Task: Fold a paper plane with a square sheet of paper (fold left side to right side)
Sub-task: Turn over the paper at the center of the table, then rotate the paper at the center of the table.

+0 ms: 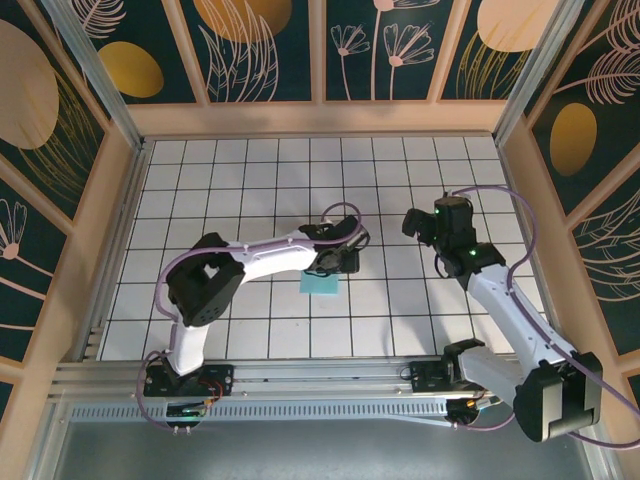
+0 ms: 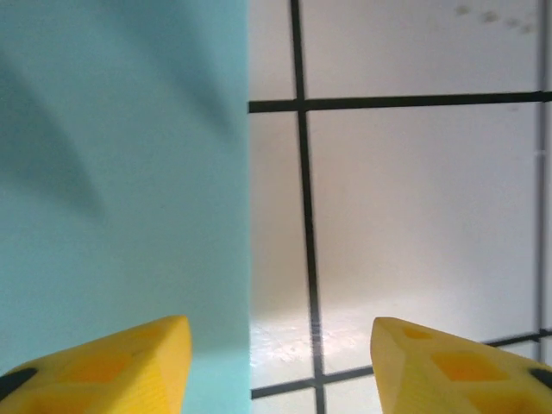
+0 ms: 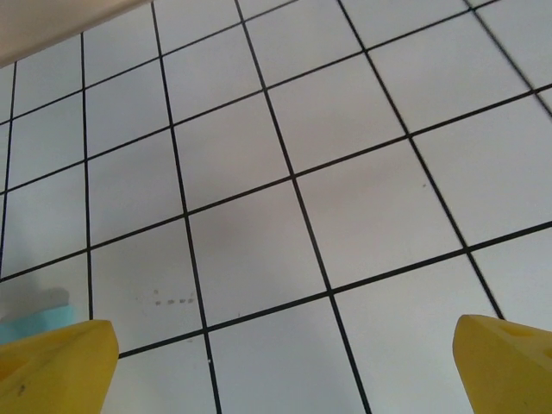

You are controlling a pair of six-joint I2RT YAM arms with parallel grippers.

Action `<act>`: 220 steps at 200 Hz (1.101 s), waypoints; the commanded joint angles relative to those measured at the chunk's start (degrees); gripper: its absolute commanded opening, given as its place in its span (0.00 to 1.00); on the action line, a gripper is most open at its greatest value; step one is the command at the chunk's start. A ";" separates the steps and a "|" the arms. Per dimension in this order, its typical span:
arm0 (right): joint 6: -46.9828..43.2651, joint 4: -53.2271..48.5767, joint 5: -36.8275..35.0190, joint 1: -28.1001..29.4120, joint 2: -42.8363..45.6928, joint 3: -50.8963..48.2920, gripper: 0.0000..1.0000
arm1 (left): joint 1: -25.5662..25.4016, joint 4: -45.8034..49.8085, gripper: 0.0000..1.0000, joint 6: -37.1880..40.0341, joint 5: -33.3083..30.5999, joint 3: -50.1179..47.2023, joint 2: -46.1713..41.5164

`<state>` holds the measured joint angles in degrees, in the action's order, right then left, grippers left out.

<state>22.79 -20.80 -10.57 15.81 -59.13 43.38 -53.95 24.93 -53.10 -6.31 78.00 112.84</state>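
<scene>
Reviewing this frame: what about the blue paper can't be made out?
Top view: the paper is small and partly hidden under the left gripper; its outline and folds are unclear.
Left wrist view: the paper is cut off by the left and top edges and blurred; no crease readable.
Right wrist view: a sliver at the lower left, cut by the frame edge and a finger of the right gripper.

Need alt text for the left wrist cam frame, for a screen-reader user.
Turquoise-blue paper covers the left half, its straight edge running top to bottom against the white, black-gridded table. The left gripper shows two yellow fingertips at the bottom, apart, one over the paper and one over bare table, gripping nothing.
</scene>
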 commanded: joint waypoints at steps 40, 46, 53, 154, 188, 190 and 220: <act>0.75 2.37 19.88 -1.78 -5.64 0.13 0.93 | 7.23 -20.94 0.72 1.31 11.92 -12.42 -13.18; 0.94 2.62 21.54 -1.83 -6.01 0.12 0.90 | 7.95 -22.55 0.72 1.41 12.91 -13.79 -14.21; 1.15 3.05 23.41 -1.75 -6.53 0.03 0.87 | 8.78 -24.41 0.73 1.59 13.79 -15.41 -16.06; 13.57 16.72 36.13 11.73 -22.64 0.60 0.30 | 27.78 -44.98 0.86 -1.26 24.84 -41.37 -35.49; 16.66 20.84 35.95 17.05 -29.38 2.06 0.06 | 32.25 -50.27 0.87 -2.77 27.79 -47.77 -37.51; 16.92 21.23 36.03 17.21 -29.68 2.00 0.04 | 32.40 -50.60 0.87 -2.88 27.94 -48.14 -37.56; 18.57 24.31 35.56 19.34 -32.91 2.09 0.00 | 33.37 -54.09 0.86 -4.02 28.87 -51.69 -37.50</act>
<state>38.81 -1.15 24.67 33.85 -90.15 43.75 -21.19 -22.79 -55.66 19.73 28.56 76.09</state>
